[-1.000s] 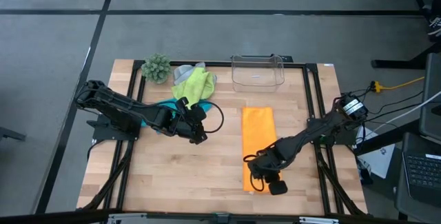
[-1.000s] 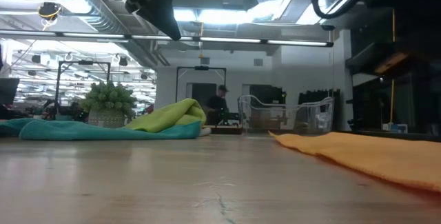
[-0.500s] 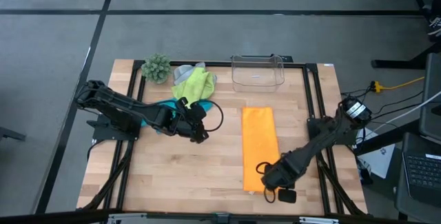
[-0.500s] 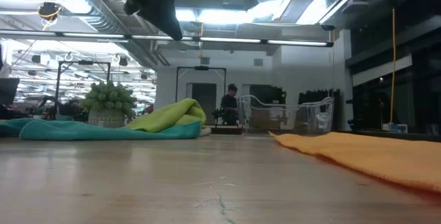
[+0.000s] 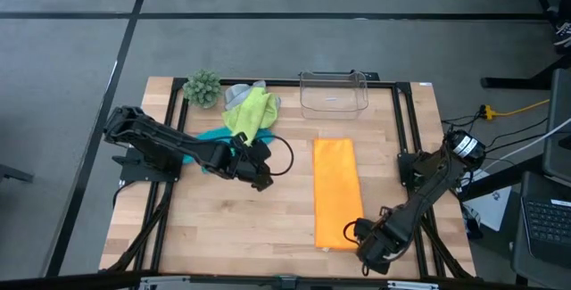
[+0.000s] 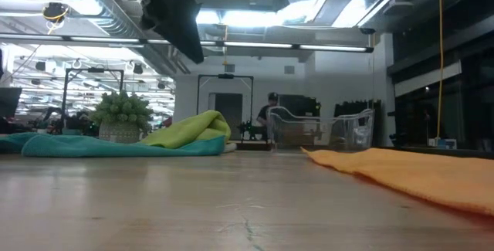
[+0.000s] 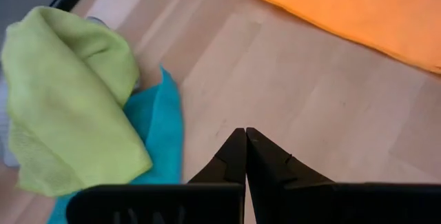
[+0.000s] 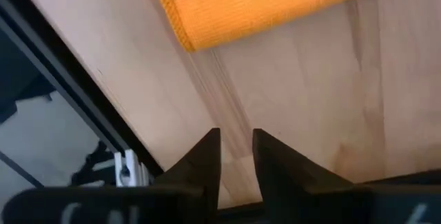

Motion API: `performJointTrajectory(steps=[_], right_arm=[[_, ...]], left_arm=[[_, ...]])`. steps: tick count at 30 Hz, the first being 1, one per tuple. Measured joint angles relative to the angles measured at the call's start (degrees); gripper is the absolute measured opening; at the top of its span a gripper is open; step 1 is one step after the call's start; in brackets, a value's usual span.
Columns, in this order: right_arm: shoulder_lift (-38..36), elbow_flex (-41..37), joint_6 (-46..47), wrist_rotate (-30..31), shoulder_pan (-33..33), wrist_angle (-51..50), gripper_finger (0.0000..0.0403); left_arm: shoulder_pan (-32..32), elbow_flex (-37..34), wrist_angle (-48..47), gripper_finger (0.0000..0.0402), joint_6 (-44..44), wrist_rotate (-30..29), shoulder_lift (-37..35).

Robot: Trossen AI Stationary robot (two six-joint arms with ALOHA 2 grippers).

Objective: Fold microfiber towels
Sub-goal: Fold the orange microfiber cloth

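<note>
Right wrist: orange towel (image 8: 275, 3) just beyond R gripper (image 8: 236, 156)

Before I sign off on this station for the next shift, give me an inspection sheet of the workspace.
Surface: wooden table, dark rails along its edges.
Job's things: orange towel lying flat as a long strip at right centre; lime green towel bunched over the turquoise towel; grey towel crumpled behind them.
Clutter: small green plant at the back left; clear plastic box at the back.
Grippers: left tool shut, empty, beside the towel pile; right tool slightly open, empty, just off the orange towel's near corner.
Cables: yellow cable on the floor at right.
Surroundings: a person far behind the table in the low view.
</note>
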Motion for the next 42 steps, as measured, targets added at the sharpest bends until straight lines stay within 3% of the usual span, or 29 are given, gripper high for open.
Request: performJointTrajectory(steps=[5,11,14,20,23,28,32,38,42], right_arm=[[0.0,0.0,-0.7,3.7,0.8,0.8,0.0151],[0.0,0.0,-1.7,15.1,1.2,0.8,0.0231],[0.0,0.0,-1.7,17.2,1.1,0.8,0.0250],[0.0,0.0,-1.7,17.2,1.1,0.8,0.0256],[0.0,0.0,-1.7,16.4,1.1,0.8,0.0254],[0.0,0.0,-2.8,16.3,1.2,0.7,0.0253],[0.0,-0.1,-13.2,17.5,2.7,1.9,0.0253],[0.1,-0.1,-19.0,24.5,6.8,8.9,0.0253],[1.1,-0.1,-26.8,29.9,8.9,13.3,0.0253]], left_arm=[[-0.7,0.0,0.1,0.0000,0.0,0.1,0.5],[-3.9,0.0,1.0,0.0000,0.0,1.1,0.5],[-6.3,0.0,7.3,0.0000,6.2,3.0,0.5],[-10.4,0.0,28.2,0.0011,26.4,14.2,0.5],[-10.8,0.0,34.7,0.0036,32.8,16.1,0.5],[-9.6,0.0,37.1,0.0093,34.5,16.0,0.5],[-8.1,0.0,40.8,0.0129,34.5,16.1,2.4],[-7.7,0.0,48.5,0.0143,37.7,21.1,9.3],[-8.0,0.0,52.2,0.0143,40.7,21.1,12.6]])
